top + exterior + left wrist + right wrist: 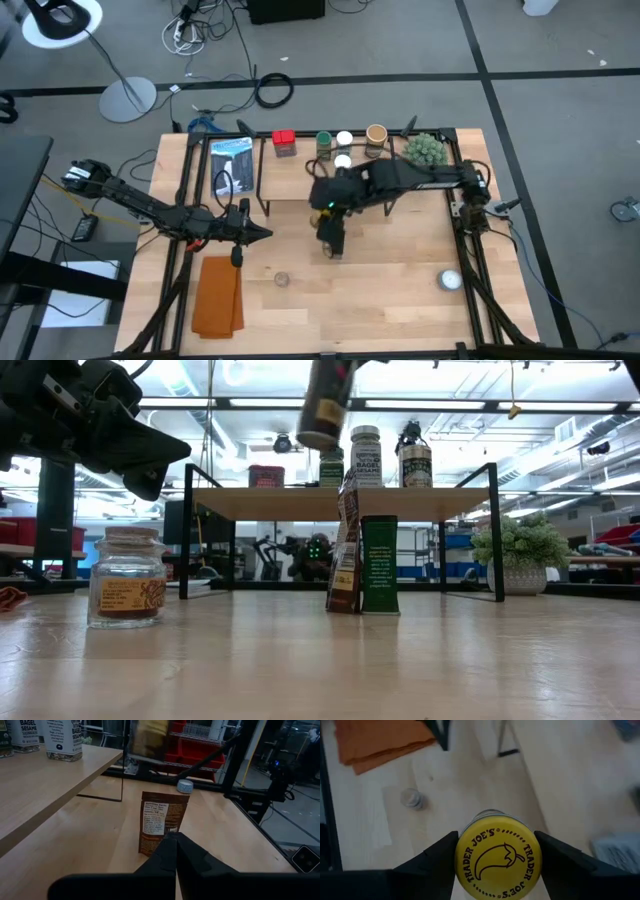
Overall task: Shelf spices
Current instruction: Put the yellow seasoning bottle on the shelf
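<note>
My right gripper [497, 870] holds a yellow-lidded spice jar [497, 856], high over the table's middle [330, 215] in front of the shelf [300, 180]. On the shelf stand a red tin [284, 142] and several round-lidded jars [366, 456]. A brown pouch [345, 550] and a green box [380, 564] stand upright on the table below the held jar. A tan-lidded jar [126, 577] rests on its base nearer the front. My left gripper [250, 233] hovers shut at the table's left, pointing at the pouch [160, 822]. My right gripper pinches the jar between its two fingers [437, 857], one on each side just under the yellow lid [470, 837]. The fingers come from above, pointing down, with the lid facing the wrist. The jar [325, 400] is lifted clear and slightly tilted, above shelf height.
A green plant ball [425, 150] sits on the table, right of the shelf. A white round object [450, 280] lies near the table's right front. An orange cloth [218, 295] lies at the left front, and a blue and white packet [232, 165] lies left of the shelf.
</note>
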